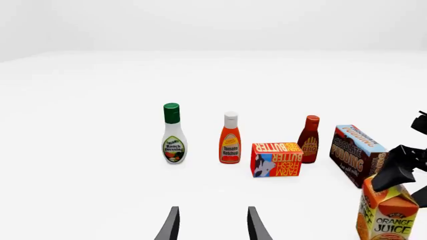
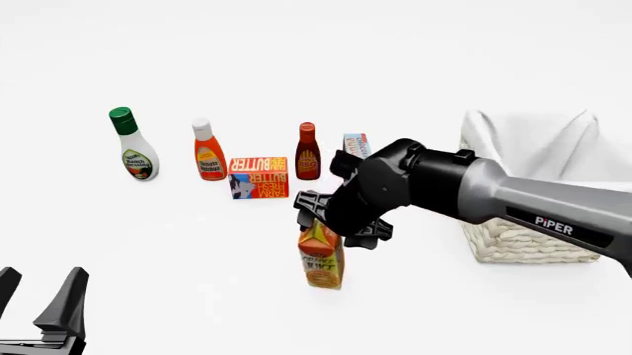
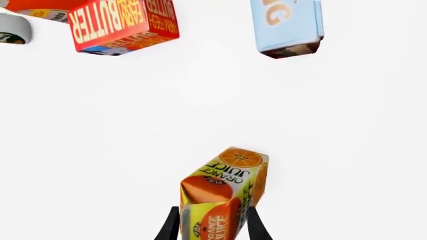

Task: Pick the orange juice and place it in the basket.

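Observation:
The orange juice carton (image 2: 323, 260) stands upright on the white table, in front of the row of groceries. It also shows in the left wrist view (image 1: 390, 215) and the right wrist view (image 3: 223, 192). My right gripper (image 2: 332, 225) is at the carton's gable top, open, with one finger on each side of it (image 3: 213, 227). The basket (image 2: 523, 244), pale wicker with a white cloth lining, stands to the right of the carton. My left gripper (image 2: 44, 307) is open and empty near the front left edge (image 1: 213, 227).
A row stands behind the carton: a ranch dressing bottle (image 2: 133, 148), a ketchup bottle (image 2: 209, 155), a butter box (image 2: 259, 176), a dark sauce bottle (image 2: 308, 153) and a chocolate pudding box (image 2: 354, 145), which is partly hidden by my right arm.

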